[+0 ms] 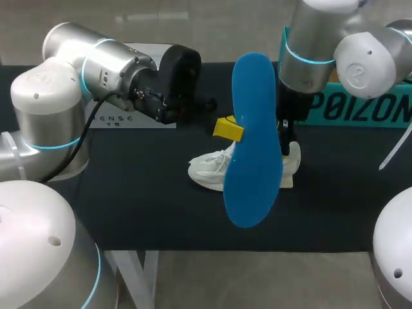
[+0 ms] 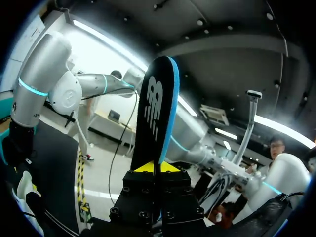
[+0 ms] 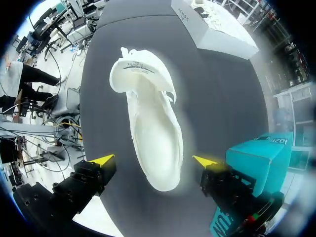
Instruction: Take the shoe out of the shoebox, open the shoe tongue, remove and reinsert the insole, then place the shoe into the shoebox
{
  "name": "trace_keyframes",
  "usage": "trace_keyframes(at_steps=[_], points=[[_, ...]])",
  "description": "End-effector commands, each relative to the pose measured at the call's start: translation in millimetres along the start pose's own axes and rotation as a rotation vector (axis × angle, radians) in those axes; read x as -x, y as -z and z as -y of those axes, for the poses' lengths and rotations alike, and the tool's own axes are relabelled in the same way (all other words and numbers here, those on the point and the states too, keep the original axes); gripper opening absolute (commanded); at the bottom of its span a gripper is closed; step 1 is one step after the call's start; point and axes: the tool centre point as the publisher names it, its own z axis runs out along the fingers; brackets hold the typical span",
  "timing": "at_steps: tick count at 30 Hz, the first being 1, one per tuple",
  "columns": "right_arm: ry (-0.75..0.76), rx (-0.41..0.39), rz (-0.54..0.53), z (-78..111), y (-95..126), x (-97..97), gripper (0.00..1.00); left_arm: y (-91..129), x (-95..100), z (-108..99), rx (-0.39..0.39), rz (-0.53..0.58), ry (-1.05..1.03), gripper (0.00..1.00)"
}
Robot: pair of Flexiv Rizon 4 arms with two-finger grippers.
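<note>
My left gripper holds the blue insole up in the air above the table, shut on its edge. In the left wrist view the insole shows its black printed face and stands up from my left gripper. The white shoe lies on the black table, partly hidden behind the insole. My right gripper hangs over the shoe's right end. In the right wrist view the shoe lies under and between the wide-open fingers of my right gripper; whether they touch it I cannot tell.
The teal shoebox stands at the back right, close beside my right gripper. A white box sits at the back left, behind my left arm. The black table is bare in front of the shoe.
</note>
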Motion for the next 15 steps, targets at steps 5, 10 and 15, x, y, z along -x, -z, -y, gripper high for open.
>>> trace_keyframes(at_steps=[5, 10, 15], points=[[0.013, 0.007, -0.046, 3.3, 9.7, 1.2, 1.00, -0.8, 0.3, -0.8, -0.002, 0.000, 0.000, 0.00], [0.013, 0.007, -0.046, 3.3, 9.7, 1.2, 1.00, -0.8, 0.3, -0.8, -0.002, 0.000, 0.000, 0.00], [0.013, 0.007, -0.046, 3.3, 9.7, 1.2, 1.00, -0.8, 0.3, -0.8, -0.002, 0.000, 0.000, 0.00]])
